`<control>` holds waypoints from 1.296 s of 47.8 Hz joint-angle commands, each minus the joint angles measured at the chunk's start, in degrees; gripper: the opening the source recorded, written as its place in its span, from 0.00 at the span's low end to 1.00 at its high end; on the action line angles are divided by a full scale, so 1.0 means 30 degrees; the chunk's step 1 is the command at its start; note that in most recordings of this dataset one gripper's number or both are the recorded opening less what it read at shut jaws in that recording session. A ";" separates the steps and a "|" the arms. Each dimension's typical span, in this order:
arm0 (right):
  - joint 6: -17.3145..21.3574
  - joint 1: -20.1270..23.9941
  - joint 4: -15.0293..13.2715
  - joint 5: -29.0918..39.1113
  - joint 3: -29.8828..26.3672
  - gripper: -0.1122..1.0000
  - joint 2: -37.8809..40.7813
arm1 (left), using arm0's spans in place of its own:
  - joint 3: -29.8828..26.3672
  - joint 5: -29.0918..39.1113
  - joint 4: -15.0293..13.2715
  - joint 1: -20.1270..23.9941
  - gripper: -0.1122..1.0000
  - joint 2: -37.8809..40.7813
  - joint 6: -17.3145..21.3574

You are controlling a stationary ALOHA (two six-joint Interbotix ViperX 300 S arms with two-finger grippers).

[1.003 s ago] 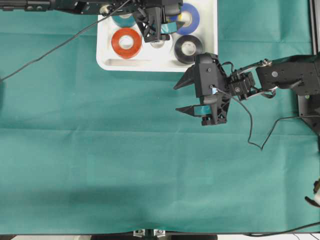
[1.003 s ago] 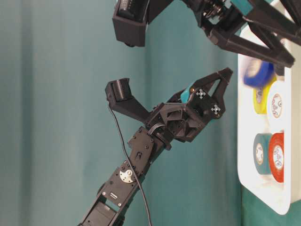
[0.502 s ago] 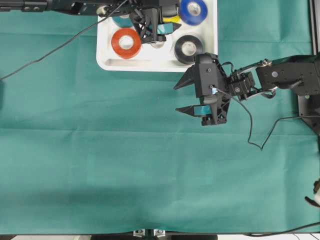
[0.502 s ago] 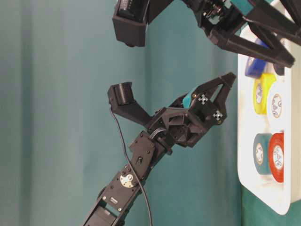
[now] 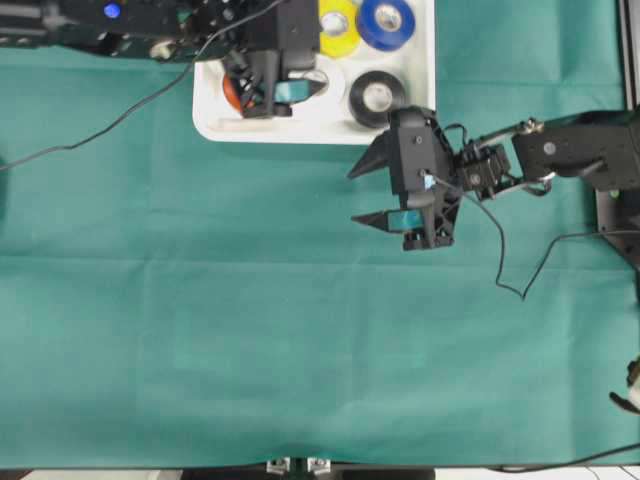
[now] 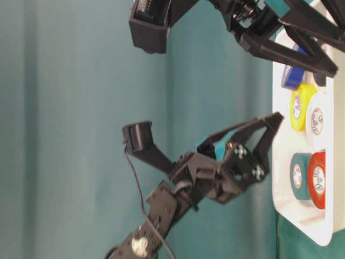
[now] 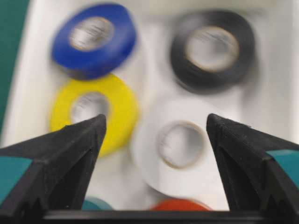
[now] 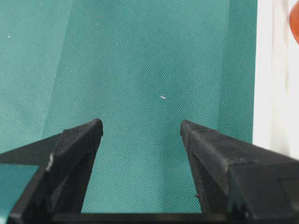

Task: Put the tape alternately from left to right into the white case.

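- The left gripper (image 5: pixel 262 97) has slid left across the case (image 5: pixel 410 95) since a second ago, jaws wide and holding nothing, and now covers most of the red roll (image 5: pixel 229 92).
- The yellow roll (image 5: pixel 337 21) is uncovered now; blue (image 5: pixel 387 22), black (image 5: pixel 377 96) and white (image 7: pixel 176 145) sit in the case too.
- The teal roll (image 6: pixel 298 176) is probably unmoved.
- The right gripper (image 5: pixel 368 195) hasn't budged, jaws wide over the cloth (image 5: pixel 250 320).

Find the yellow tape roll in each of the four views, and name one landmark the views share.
Overhead: yellow tape roll at the top edge, in the white case, left of the blue roll.
Table-level: at the right, below the blue roll.
Left wrist: left of centre, under the blue roll, beside the white roll.
Right wrist: not in it.
Shared landmark: the white case, whose rim appears in all four views.
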 commanded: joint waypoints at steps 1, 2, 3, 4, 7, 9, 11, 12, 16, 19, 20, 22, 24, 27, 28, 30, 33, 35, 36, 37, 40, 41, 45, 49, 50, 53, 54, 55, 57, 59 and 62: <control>0.0000 0.0029 -0.0029 -0.0117 -0.0293 0.78 -0.0205 | 0.0645 -0.0176 -0.0059 -0.0557 0.86 -0.1201 -0.0029; 0.0000 0.0029 0.0000 -0.0117 -0.0293 0.78 -0.0205 | 0.0820 -0.0176 -0.0059 -0.0674 0.86 -0.1318 -0.0029; 0.0000 0.0029 -0.0029 -0.0117 -0.0293 0.78 -0.0205 | 0.0938 -0.0176 -0.0059 -0.0762 0.86 -0.1436 -0.0029; 0.0000 0.0029 0.0000 -0.0117 -0.0293 0.78 -0.0176 | 0.1113 -0.0176 -0.0059 -0.0908 0.86 -0.1553 -0.0029; 0.0000 0.0029 -0.0029 -0.0088 -0.0293 0.78 -0.0205 | 0.1523 -0.0176 -0.0088 -0.1230 0.86 -0.1846 -0.0088; 0.0000 0.0029 -0.0029 -0.0088 -0.0293 0.78 -0.0205 | 0.1816 -0.0176 -0.0088 -0.1465 0.86 -0.2080 -0.0176; 0.0000 0.0029 0.0000 -0.0059 -0.0293 0.78 -0.0176 | 0.2139 -0.0176 -0.0059 -0.1729 0.86 -0.2285 -0.0381; 0.0000 0.0029 -0.0029 -0.0059 -0.0322 0.78 -0.0205 | 0.2227 -0.0205 -0.0088 -0.1846 0.86 -0.2344 -0.0527; 0.0000 0.0029 -0.0029 -0.0059 -0.0322 0.78 -0.0205 | 0.2637 -0.0205 -0.0059 -0.2285 0.86 -0.2607 -0.1025; 0.0000 0.0029 -0.0029 -0.0059 -0.0322 0.78 -0.0205 | 0.2900 -0.0176 -0.0088 -0.2607 0.86 -0.2783 -0.1465; 0.0000 0.0029 0.0000 -0.0059 -0.0322 0.78 -0.0205 | 0.3018 -0.0176 -0.0088 -0.2754 0.86 -0.2842 -0.1611; 0.0000 0.0029 -0.0029 -0.0059 -0.0322 0.78 -0.0205 | 0.3193 -0.0205 -0.0088 -0.2988 0.86 -0.2930 -0.1875; 0.0000 0.0029 -0.0029 -0.0059 -0.0322 0.78 -0.0205 | 0.3369 -0.0205 -0.0088 -0.3193 0.86 -0.3018 -0.2168; 0.0000 0.0029 0.0000 -0.0059 -0.0322 0.78 -0.0205 | 0.3662 -0.0205 -0.0088 -0.3574 0.86 -0.3164 -0.2607; 0.0000 0.0029 -0.0029 -0.0059 -0.0322 0.78 -0.0176 | 0.3750 -0.0176 -0.0088 -0.3691 0.86 -0.3193 -0.2754; 0.0000 0.0029 -0.0029 -0.0059 -0.0322 0.78 -0.0205 | 0.3896 -0.0205 -0.0088 -0.3896 0.86 -0.3252 -0.3018; 0.0000 0.0029 0.0000 -0.0059 -0.0352 0.78 -0.0205 | 0.4072 -0.0176 -0.0059 -0.4219 0.86 -0.3340 -0.3369; 0.0000 0.0029 -0.0029 -0.0059 -0.0322 0.78 -0.0205 | 0.4189 -0.0176 -0.0088 -0.4395 0.86 -0.3428 -0.3604; 0.0000 0.0029 0.0000 -0.0059 -0.0352 0.78 -0.0205 | 0.4248 -0.0176 -0.0088 -0.4512 0.86 -0.3428 -0.3779; 0.0000 0.0029 -0.0029 -0.0059 -0.0352 0.78 -0.0205 | 0.4307 -0.0176 -0.0088 -0.4600 0.86 -0.3457 -0.3896; 0.0000 0.0029 -0.0029 -0.0059 -0.0352 0.78 -0.0205 | 0.4424 -0.0205 -0.0088 -0.4893 0.86 -0.3516 -0.4307; 0.0000 0.0029 -0.0029 -0.0059 -0.0352 0.78 -0.0205 | 0.4482 -0.0176 -0.0088 -0.4980 0.86 -0.3545 -0.4424; 0.0000 0.0029 0.0000 -0.0059 -0.0352 0.78 -0.0205 | 0.4658 -0.0205 -0.0088 -0.5332 0.86 -0.3574 -0.4805; 0.0000 0.0029 -0.0029 -0.0059 -0.0352 0.78 -0.0205 | 0.4805 -0.0205 -0.0088 -0.5654 0.86 -0.3574 -0.5186; 0.0000 0.0029 0.0000 -0.0059 -0.0352 0.78 -0.0205 | 0.4834 -0.0234 -0.0088 -0.5713 0.86 -0.3574 -0.5244; 0.0000 0.0029 -0.0029 -0.0059 -0.0352 0.78 -0.0205 | 0.4893 -0.0293 -0.0088 -0.5801 0.86 -0.3574 -0.5420; 0.0000 0.0029 0.0000 -0.0059 -0.0352 0.78 -0.0205 | 0.4922 -0.0322 -0.0088 -0.5801 0.86 -0.3574 -0.5449; 0.0000 0.0029 0.0000 -0.0059 -0.0352 0.78 -0.0205 | 0.4951 -0.0352 -0.0088 -0.5830 0.86 -0.3574 -0.5479; 0.0000 0.0029 0.0000 -0.0059 -0.0352 0.78 -0.0205 | 0.4980 -0.0469 -0.0088 -0.5830 0.86 -0.3574 -0.5566; 0.0000 0.0029 0.0000 -0.0059 -0.0352 0.78 -0.0205 | 0.5010 -0.0527 -0.0088 -0.5801 0.86 -0.3574 -0.5596; 0.0000 0.0029 -0.0029 -0.0059 -0.0352 0.78 -0.0205 | 0.5010 -0.0586 -0.0088 -0.5830 0.86 -0.3574 -0.5625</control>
